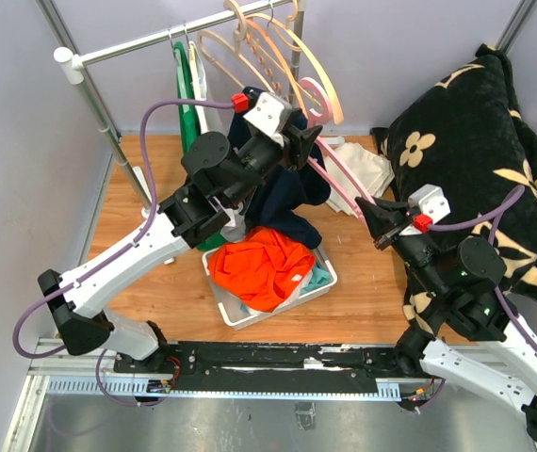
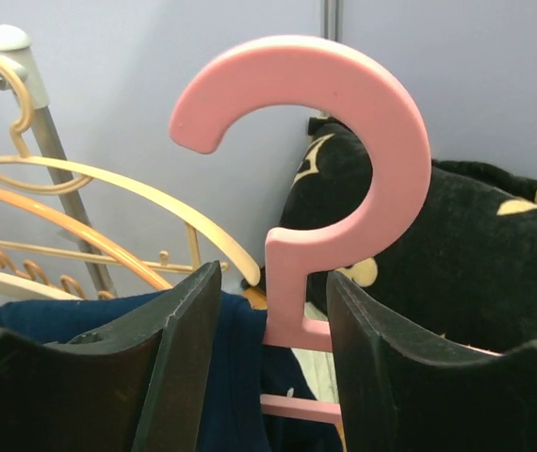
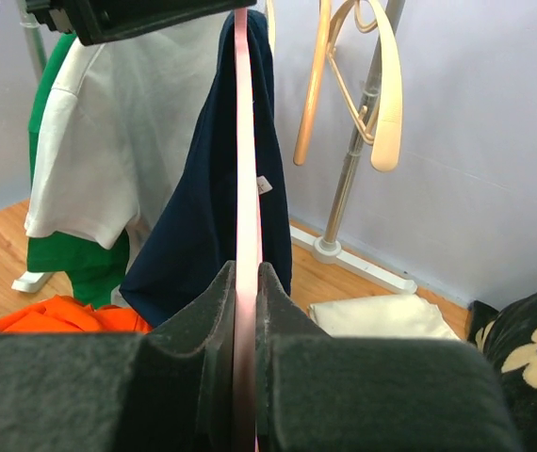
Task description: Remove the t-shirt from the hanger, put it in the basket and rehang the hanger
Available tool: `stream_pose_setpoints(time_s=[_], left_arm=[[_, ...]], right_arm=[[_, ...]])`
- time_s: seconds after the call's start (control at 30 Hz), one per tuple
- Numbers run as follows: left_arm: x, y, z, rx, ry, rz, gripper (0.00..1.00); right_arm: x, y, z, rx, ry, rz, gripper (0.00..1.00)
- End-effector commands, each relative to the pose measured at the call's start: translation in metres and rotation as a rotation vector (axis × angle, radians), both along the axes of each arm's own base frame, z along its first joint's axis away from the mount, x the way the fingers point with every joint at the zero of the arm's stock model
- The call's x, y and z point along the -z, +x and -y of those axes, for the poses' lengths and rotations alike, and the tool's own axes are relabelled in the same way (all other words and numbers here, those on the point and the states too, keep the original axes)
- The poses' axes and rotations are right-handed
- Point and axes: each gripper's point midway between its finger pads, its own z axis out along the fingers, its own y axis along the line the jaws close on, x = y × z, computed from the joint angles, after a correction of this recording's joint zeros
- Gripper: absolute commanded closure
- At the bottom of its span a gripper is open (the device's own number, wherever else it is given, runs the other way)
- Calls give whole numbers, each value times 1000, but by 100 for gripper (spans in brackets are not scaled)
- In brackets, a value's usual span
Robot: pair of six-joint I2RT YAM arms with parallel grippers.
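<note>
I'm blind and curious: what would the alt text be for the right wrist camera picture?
The right gripper is shut on the thin edge of a pink hanger, from which a navy t-shirt hangs. Behind are a white shirt in front of a green shirt, and cream hangers.

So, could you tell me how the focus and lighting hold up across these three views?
Top external view: evenly lit and sharp, only soft shadows on the wooden table. Left wrist view: the pink hanger hook is crisp, while the near jaws are dark and slightly soft. Right wrist view: the jaws blur into a dark mass at the bottom, though the navy t-shirt beyond is sharp.
</note>
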Motion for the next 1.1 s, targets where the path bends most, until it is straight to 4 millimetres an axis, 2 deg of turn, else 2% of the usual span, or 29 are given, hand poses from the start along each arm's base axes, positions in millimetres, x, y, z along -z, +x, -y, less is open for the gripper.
stream_pose_setpoints(time_s=[0.0,0.17,0.37,0.6,0.77,0.83,0.9,1.07], left_arm=[[-29,-15,-19,-7,-70,48,46],[-18,-19,-30,-21,-58,31,43],[12,-20,-36,-40,-21,9,40],[43,-4,-21,-65,36,-8,38],[44,12,-24,-150,32,3,38],[40,17,-29,-189,20,12,43],[35,20,-33,-218,11,23,54],[19,25,-41,-279,-6,45,93]], right_arm=[[-34,-6,8,7,94,102,99],[-38,-7,8,7,102,115,99],[-44,-9,6,-11,110,122,99],[-45,-14,7,-32,124,127,99],[-46,-18,8,-42,131,132,99],[-46,-18,9,-43,134,133,99],[-46,-19,9,-42,134,131,99],[-46,-22,13,-42,139,130,99]])
